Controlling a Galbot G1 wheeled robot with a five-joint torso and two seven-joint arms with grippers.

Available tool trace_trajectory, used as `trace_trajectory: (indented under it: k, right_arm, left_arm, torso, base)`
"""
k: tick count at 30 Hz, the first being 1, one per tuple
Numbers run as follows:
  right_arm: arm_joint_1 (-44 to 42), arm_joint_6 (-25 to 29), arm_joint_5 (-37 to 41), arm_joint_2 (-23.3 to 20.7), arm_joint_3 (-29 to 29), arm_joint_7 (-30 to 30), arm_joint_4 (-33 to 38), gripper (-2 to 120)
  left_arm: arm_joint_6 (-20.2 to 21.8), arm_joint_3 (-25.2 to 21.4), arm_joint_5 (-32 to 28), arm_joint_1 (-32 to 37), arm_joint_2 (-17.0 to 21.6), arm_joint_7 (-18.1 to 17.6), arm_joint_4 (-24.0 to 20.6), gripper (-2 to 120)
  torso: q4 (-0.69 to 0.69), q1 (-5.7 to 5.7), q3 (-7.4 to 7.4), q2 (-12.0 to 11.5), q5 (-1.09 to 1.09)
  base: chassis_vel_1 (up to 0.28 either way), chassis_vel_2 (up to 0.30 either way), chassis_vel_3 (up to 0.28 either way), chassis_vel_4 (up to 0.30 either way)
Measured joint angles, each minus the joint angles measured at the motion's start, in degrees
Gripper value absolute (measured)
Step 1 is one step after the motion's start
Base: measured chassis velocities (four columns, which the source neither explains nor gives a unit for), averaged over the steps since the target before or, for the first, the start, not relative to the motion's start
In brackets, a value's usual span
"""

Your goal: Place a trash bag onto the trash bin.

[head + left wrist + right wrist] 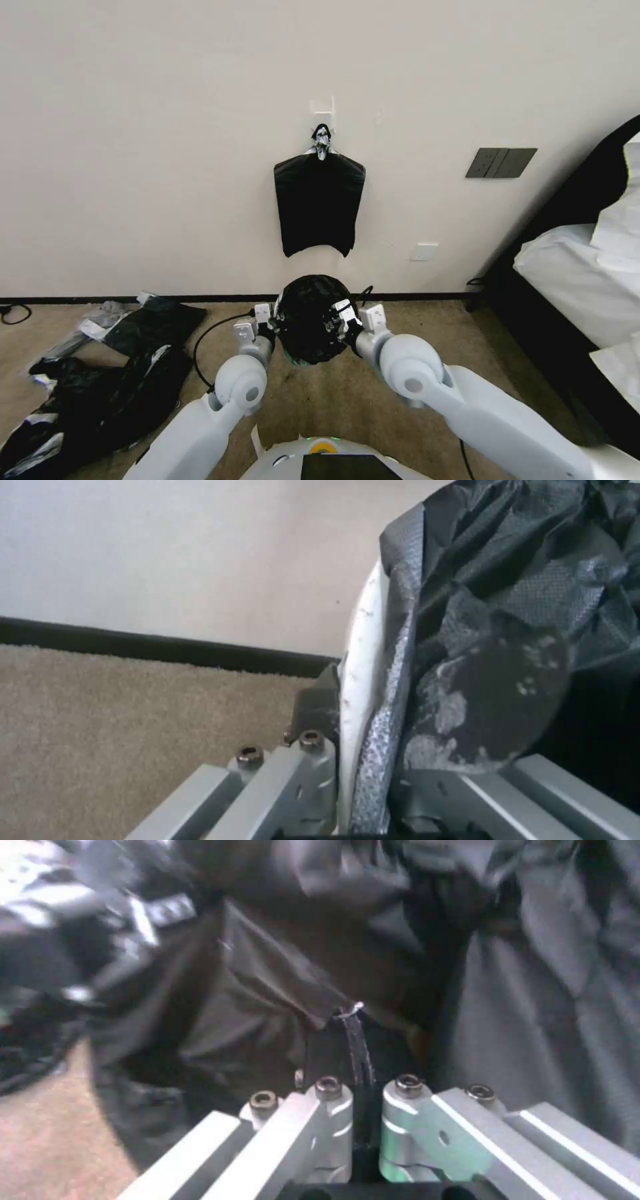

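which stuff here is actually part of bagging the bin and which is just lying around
Part of the job:
- trash bag, draped over the bin
- trash bin, white rim showing under the bag
- left gripper and right gripper, at the bag's two sides

Just lying about:
- black bundle hung on the wall
- heap of plastic sheets on the carpet
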Motion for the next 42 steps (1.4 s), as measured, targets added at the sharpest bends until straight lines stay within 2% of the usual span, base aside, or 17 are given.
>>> trace_trajectory:
  k: [5,8,16,26,29,42]
  right_arm:
    - [2.01,-0.07,0.28,2.12,-2.92,2.67,-2.80,0]
    - [5.65,-0.02,1.57,5.38,-7.17,6.12,-7.14,0]
    - [9.51,0.17,1.19,10.34,-11.88,8.98,-15.91,0]
    - [10.34,0.31,-1.25,13.57,-13.74,9.33,-21.16,0]
    - [10.51,0.39,-3.79,14.95,-13.55,9.08,-25.16,0]
    - [10.96,0.51,-4.36,18.68,-13.91,8.70,-30.32,0]
  left_arm:
    - [-0.45,0.76,2.09,-0.15,-0.24,-0.07,0.53,2]
    - [-0.73,1.60,4.15,-0.21,-0.51,-0.28,1.17,2]
    - [-0.97,3.21,6.14,-0.21,-0.14,-0.42,1.31,2]
    - [-0.98,3.54,6.37,0.00,0.15,-0.40,0.15,2]
    - [-0.98,3.53,6.20,0.59,0.76,-0.32,-1.24,2]
    - [-0.92,3.41,6.08,1.31,0.40,-0.22,-2.31,2]
  torso:
    - [0.01,0.00,0.00,0.00,0.00]
    - [0.02,0.00,0.00,0.00,-0.01]
    - [0.02,0.00,0.00,0.00,-0.01]
    - [0.02,0.00,0.00,0.00,0.00]
    - [0.01,0.00,0.00,0.00,-0.01]
    - [0.01,0.00,0.00,0.00,0.00]
  base:
    - [0.000,0.000,0.000,0.000]
    - [0.000,0.000,0.000,0.000]
    - [0.000,0.000,0.000,0.000]
    - [0.000,0.000,0.000,0.000]
    - [0.000,0.000,0.000,0.000]
    - [0.000,0.000,0.000,0.000]
